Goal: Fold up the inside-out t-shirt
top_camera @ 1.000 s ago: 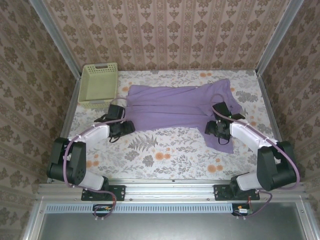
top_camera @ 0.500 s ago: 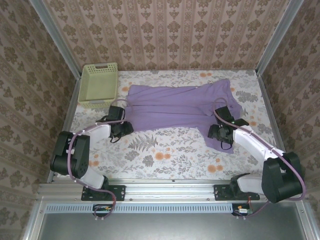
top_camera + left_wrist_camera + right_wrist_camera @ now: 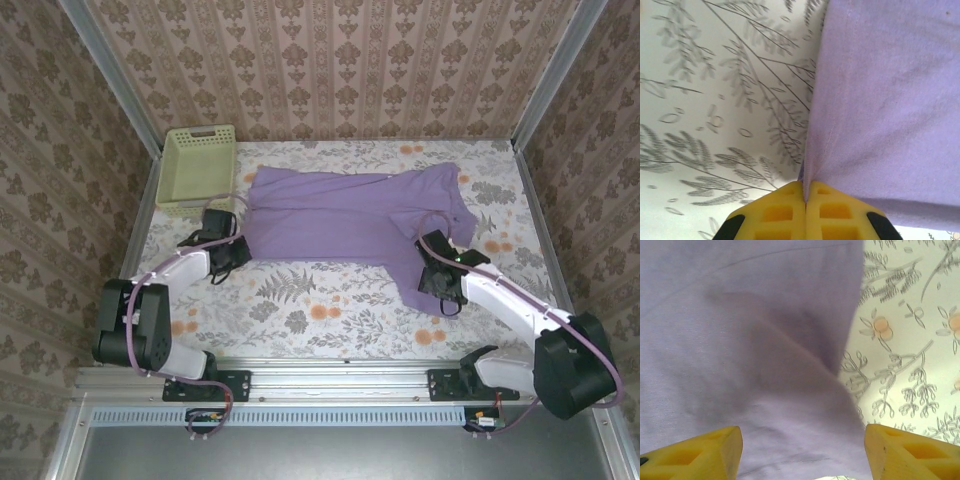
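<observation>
Left gripper (image 3: 232, 243) is clenched on the shirt (image 3: 350, 212) at its 9 o'clock edge. In the wrist view its yellow fingers (image 3: 775, 215) meet with the hem pinched between them, which we read as an anchor for drawing the cloth taut. Our right gripper (image 3: 438, 275) hangs with jaws apart over the flap at the shirt's 4 o'clock corner, probably lining up a matching pinch. Spread across the table (image 3: 330, 305), the shirt has its 10 o'clock corner near the basket (image 3: 197, 168).
</observation>
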